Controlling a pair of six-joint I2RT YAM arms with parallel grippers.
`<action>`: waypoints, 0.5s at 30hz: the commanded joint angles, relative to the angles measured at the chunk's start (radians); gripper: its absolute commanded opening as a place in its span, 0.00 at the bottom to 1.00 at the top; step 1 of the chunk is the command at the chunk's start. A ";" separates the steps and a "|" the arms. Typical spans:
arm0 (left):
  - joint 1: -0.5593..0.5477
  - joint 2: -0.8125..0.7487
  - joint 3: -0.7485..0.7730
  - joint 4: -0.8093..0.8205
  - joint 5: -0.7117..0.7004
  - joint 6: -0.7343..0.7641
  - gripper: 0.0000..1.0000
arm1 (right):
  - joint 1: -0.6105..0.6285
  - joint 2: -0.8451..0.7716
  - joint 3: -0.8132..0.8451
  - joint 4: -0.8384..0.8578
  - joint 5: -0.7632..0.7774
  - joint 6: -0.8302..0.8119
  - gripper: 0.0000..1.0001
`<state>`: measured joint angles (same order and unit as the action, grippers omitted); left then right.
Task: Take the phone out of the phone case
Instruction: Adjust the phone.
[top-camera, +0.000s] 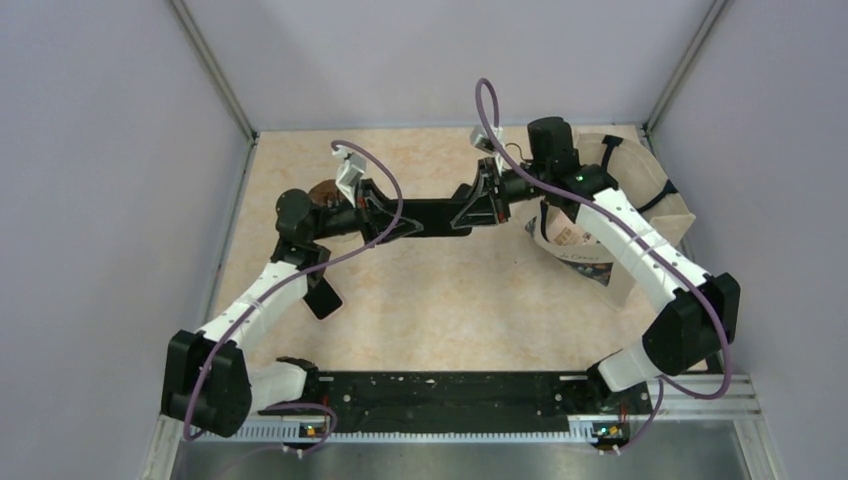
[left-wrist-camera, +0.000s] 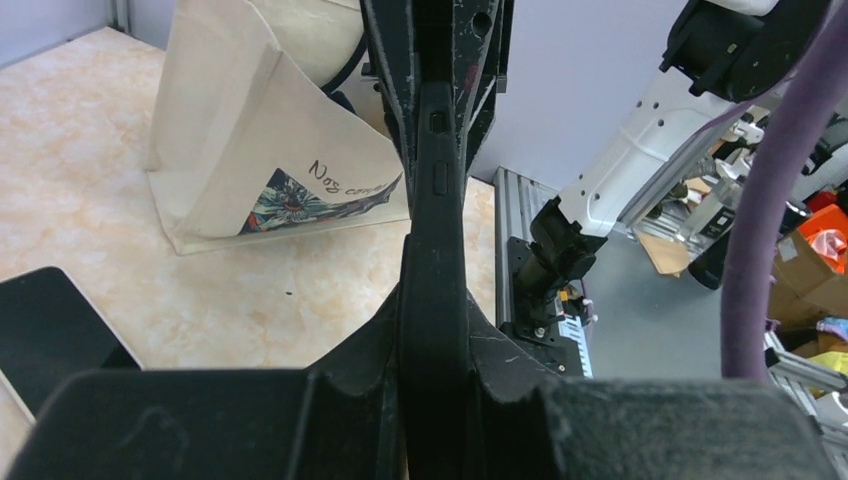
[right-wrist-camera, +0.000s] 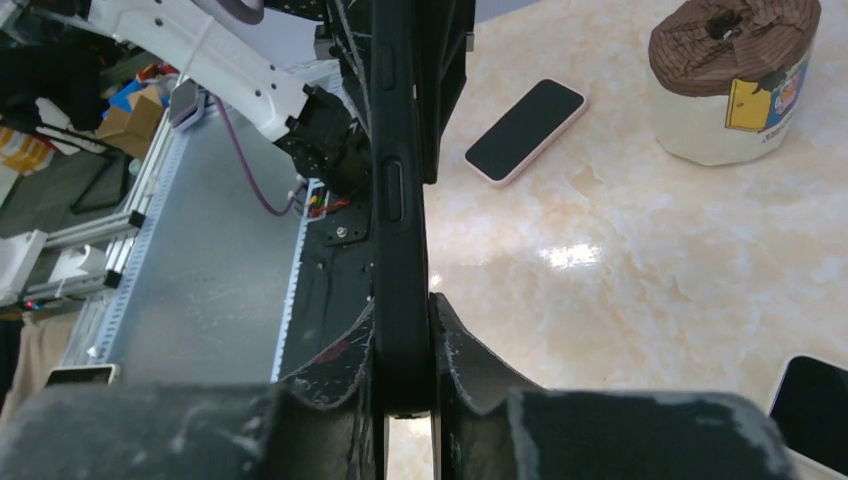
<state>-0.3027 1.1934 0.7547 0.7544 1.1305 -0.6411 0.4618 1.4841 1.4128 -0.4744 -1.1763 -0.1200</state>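
**Table** (top-camera: 450, 300): flat top in a glossy beige, marble-like pattern, with a lamp glare showing in the right wrist view.

**Bag** (left-wrist-camera: 250, 150): cream cloth tote, creased, with a blue floral print and handwriting near its base. It stands at the far right of the table, partly behind the right arm.

**Roll** (right-wrist-camera: 735, 90): squat white cylinder with a crumpled brown top and a yellow and blue label. It sits far left, behind the left arm.

**Case** (top-camera: 432, 217): matte black slab with rounded edges and raised side buttons. It is held off the table, edge-on, spanning the gap between the two arms at mid-table. Whether a phone sits inside cannot be made out.

**Pink phone** (right-wrist-camera: 525, 130): dark glass face, pale pink rim. It lies flat on the table at near left, apart from the roll.

**Dark slab** (left-wrist-camera: 50, 330): black face with a pale rim, lying flat on the table below the held case and cut off by the frame edge.

**Left tool** (left-wrist-camera: 436, 330): scuffed black fingers pinching one end of the case.

**Right tool** (right-wrist-camera: 402, 330): the same make, with scratched pads, pinching the opposite end.
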 joint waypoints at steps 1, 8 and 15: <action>-0.010 -0.025 -0.009 0.126 -0.030 -0.012 0.00 | 0.003 -0.004 -0.026 0.077 -0.069 0.020 0.05; -0.019 -0.035 0.018 -0.120 0.017 0.202 0.30 | 0.004 -0.036 -0.009 -0.028 -0.015 -0.087 0.00; -0.037 -0.008 0.299 -1.078 -0.005 0.976 0.77 | 0.071 -0.050 -0.015 -0.191 0.124 -0.285 0.00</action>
<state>-0.3248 1.1870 0.8837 0.2264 1.1366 -0.1753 0.4808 1.4837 1.3792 -0.5999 -1.0996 -0.2764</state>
